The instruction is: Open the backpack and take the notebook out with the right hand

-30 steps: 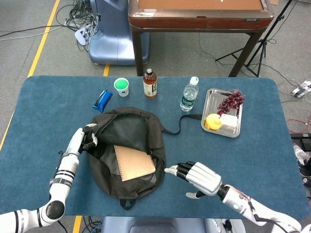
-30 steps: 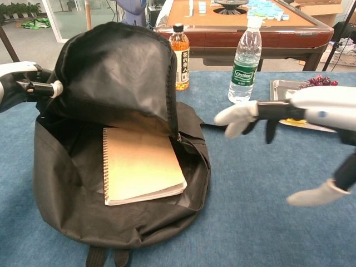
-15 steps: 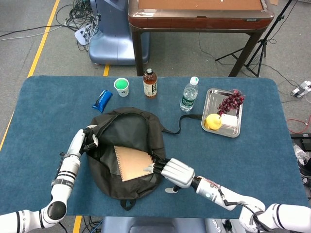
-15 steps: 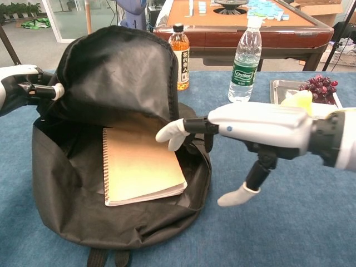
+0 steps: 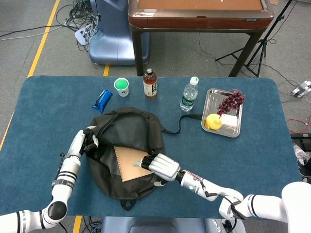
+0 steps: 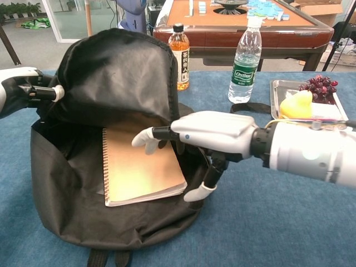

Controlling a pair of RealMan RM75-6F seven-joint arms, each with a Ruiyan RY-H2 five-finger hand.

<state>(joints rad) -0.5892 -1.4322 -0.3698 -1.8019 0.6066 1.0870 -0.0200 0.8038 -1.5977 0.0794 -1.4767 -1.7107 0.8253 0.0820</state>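
Notebook (image 6: 142,167) lies in the open backpack (image 5: 124,127) near the bench's front edge, flap held up by the left hand (image 6: 22,89), and the right hand (image 6: 208,133) has just arrived over it, fingers spread, grasping nothing yet.

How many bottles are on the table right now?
2: a brown tea bottle behind the backpack, and a clear water bottle right of it, beside the metal tray. None appears hidden.

Lighting even and bright, diffuse, falling from overhead; casting only soft shadows under the backpack (image 5: 127,150). Glaring faintly on the steel tray (image 5: 212,95). Staying sharp in head view; bending slightly toward chest-view edges.
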